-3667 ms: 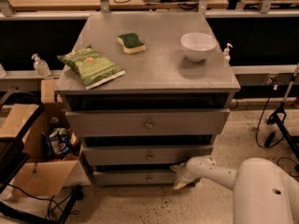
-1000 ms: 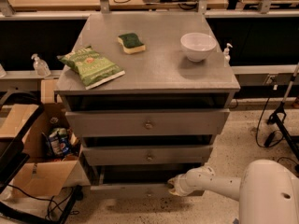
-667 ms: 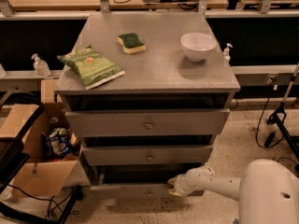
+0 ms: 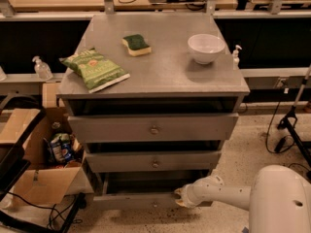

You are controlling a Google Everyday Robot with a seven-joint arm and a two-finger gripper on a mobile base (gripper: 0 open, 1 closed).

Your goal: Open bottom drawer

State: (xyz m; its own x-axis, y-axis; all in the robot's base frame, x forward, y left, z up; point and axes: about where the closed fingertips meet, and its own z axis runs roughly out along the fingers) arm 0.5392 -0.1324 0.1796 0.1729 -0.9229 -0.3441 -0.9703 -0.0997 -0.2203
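The grey cabinet (image 4: 160, 76) has three drawers. The bottom drawer (image 4: 126, 201) is the lowest one, with a slim front panel and a small centre knob (image 4: 154, 204). It stands pulled out toward the camera, with a dark gap behind its front. My gripper (image 4: 181, 198), on a white arm (image 4: 228, 196), is at the right part of that front panel, touching or very near it. The top drawer (image 4: 153, 127) and the middle drawer (image 4: 154, 161) sit pushed in.
On the cabinet top lie a green chip bag (image 4: 95, 69), a green-yellow sponge (image 4: 136, 43) and a white bowl (image 4: 206, 47). An open cardboard box (image 4: 39, 178) with clutter stands at the left. A black stand with cables (image 4: 291, 125) is at the right. My white body (image 4: 282, 203) fills the lower right.
Since 3.7 s ago the bottom drawer's front has come out toward the camera and my gripper moved down and left with it. Over the last second little has moved.
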